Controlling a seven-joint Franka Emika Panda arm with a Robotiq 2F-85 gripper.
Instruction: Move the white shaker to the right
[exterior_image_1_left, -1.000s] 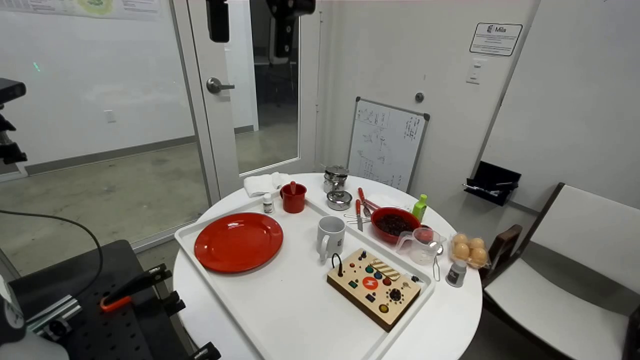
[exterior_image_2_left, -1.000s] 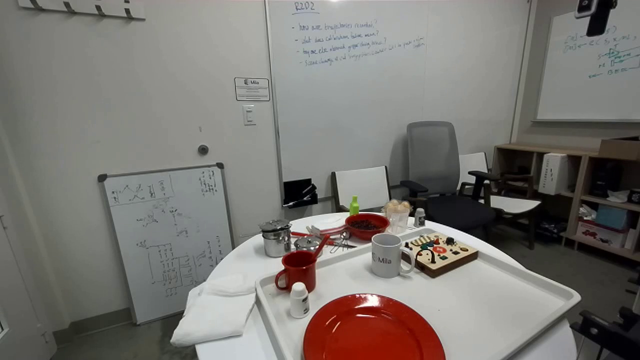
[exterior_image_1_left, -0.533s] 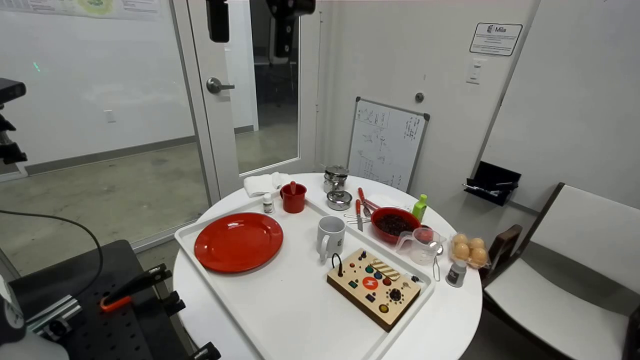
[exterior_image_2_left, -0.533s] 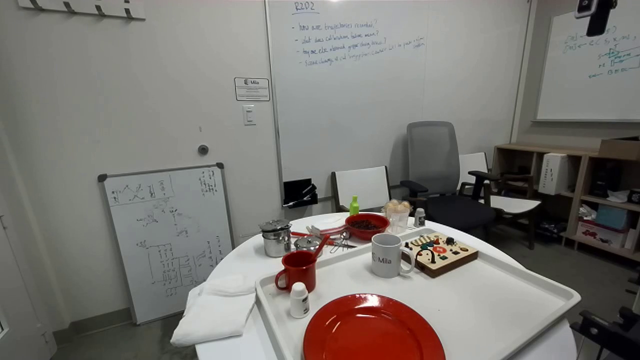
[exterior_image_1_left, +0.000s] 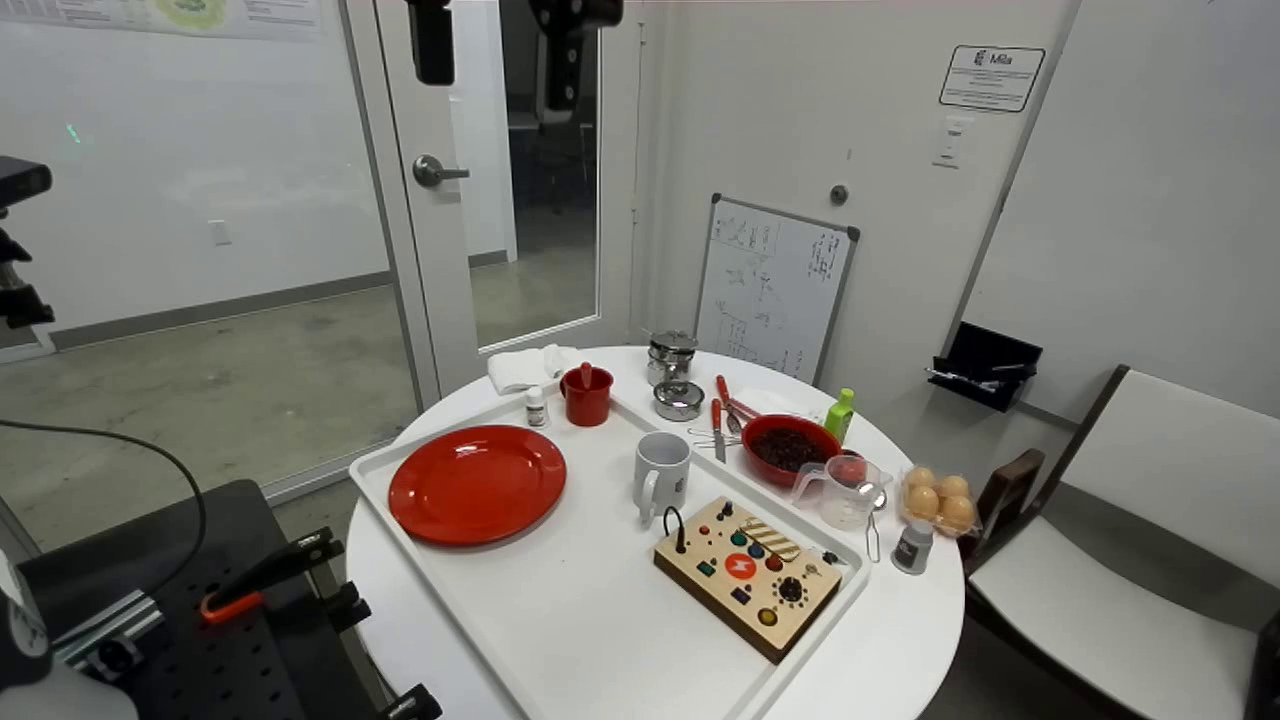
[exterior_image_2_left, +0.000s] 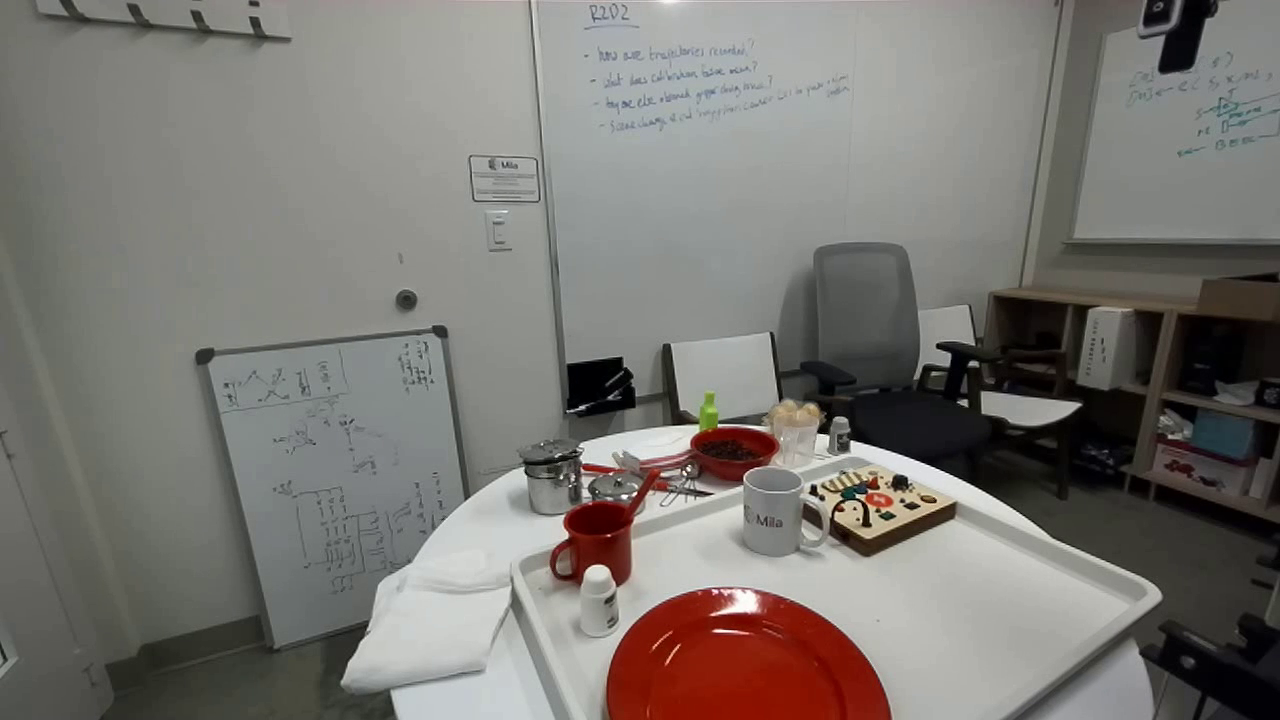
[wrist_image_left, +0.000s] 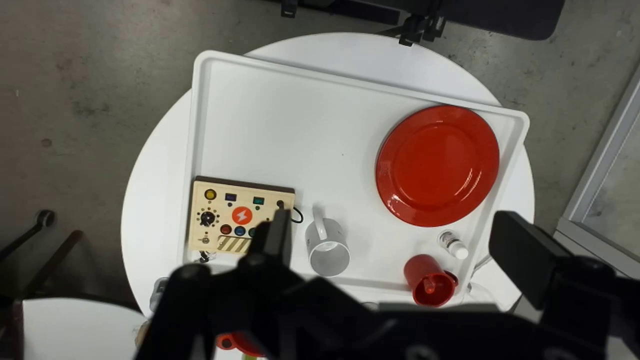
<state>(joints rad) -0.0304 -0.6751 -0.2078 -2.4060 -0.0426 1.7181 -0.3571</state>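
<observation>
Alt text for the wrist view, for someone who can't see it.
Open, empty gripper above a white tray. On it, a white shaker stands near a red plate and red mug; a white mug and wooden button box sit farther left.

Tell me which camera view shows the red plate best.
The wrist view: looking down, it shows the red plate whole, nearly round and uncovered. Both exterior views see it slantwise: in an exterior view the red plate is whole but foreshortened; in an exterior view the red plate runs off the bottom edge.

Shaker (exterior_image_1_left: 537, 409) on tray (exterior_image_1_left: 560, 605) — behind plate (exterior_image_1_left: 477, 485), left of cup (exterior_image_1_left: 588, 407) in exterior view; tray on table (exterior_image_1_left: 900, 635).
</observation>
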